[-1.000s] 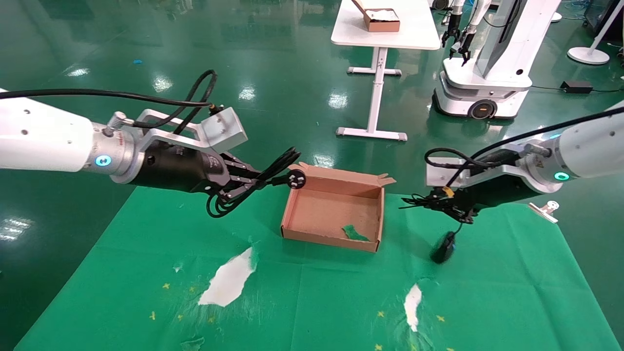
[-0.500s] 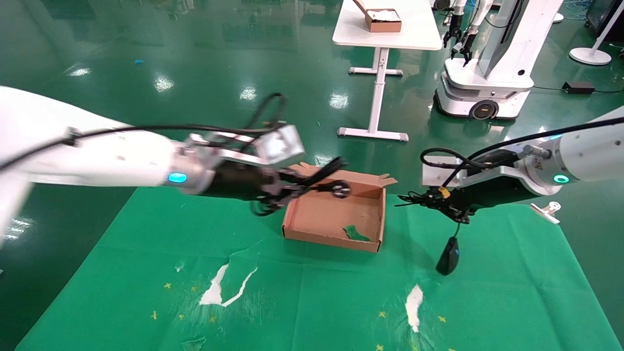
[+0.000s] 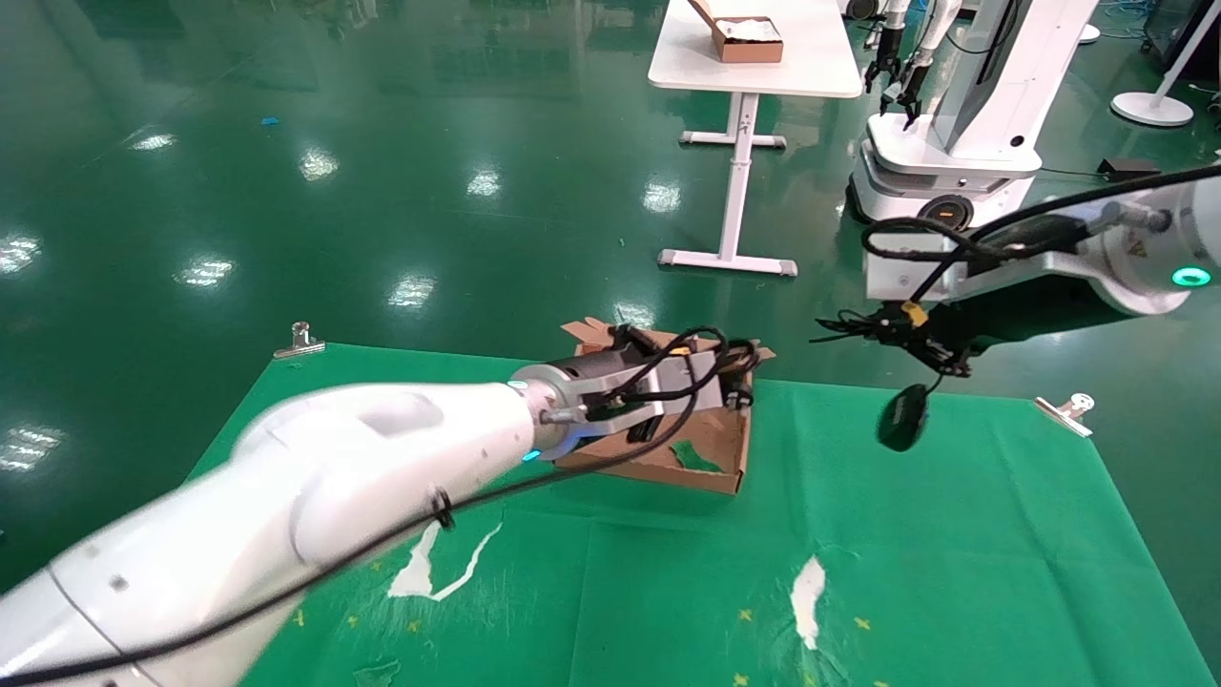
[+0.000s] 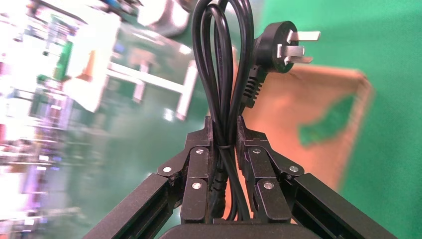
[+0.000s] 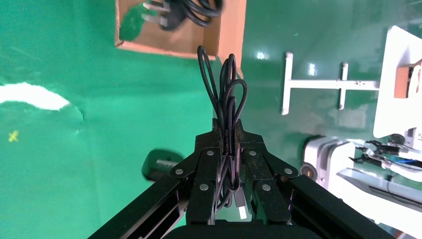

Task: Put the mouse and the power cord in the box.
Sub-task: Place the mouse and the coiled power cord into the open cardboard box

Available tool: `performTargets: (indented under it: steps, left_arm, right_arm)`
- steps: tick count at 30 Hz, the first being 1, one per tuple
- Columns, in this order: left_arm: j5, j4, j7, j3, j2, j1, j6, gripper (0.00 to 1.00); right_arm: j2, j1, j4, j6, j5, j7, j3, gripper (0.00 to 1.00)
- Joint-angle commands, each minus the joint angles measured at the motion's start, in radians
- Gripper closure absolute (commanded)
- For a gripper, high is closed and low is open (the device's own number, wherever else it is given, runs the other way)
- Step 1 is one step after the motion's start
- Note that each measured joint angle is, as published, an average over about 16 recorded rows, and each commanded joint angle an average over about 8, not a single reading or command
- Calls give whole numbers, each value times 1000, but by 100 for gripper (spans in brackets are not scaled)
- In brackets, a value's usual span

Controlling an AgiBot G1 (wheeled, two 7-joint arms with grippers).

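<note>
White arms, black screwed pincers, teal ring lights.

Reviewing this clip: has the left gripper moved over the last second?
Yes. The left gripper, shut on the power cord, went from left of the box to over its interior.
</note>
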Motion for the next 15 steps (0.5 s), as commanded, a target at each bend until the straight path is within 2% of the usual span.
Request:
performTargets:
  steps: [1, 3, 4, 9, 15]
  left_arm:
    - [34, 5, -41, 64, 2, 8, -91, 28]
    - [41, 12, -84, 107, 2, 0, -122, 3]
    - [44, 14, -105, 128, 2, -6, -131, 0]
    - [57, 21, -196, 212, 1, -35, -160, 0]
    - [76, 22, -282, 284, 1, -59, -182, 0]
  right_arm:
    - [11, 4, 32, -15, -11, 25, -2, 100]
    - [18, -1, 57, -24, -14, 47, -4, 100]
    - [20, -3, 68, -28, -15, 56, -4, 100]
    - [19, -16, 94, -20, -14, 73, -3, 100]
    - [-7, -20, 66, 13, -9, 47, -1, 100]
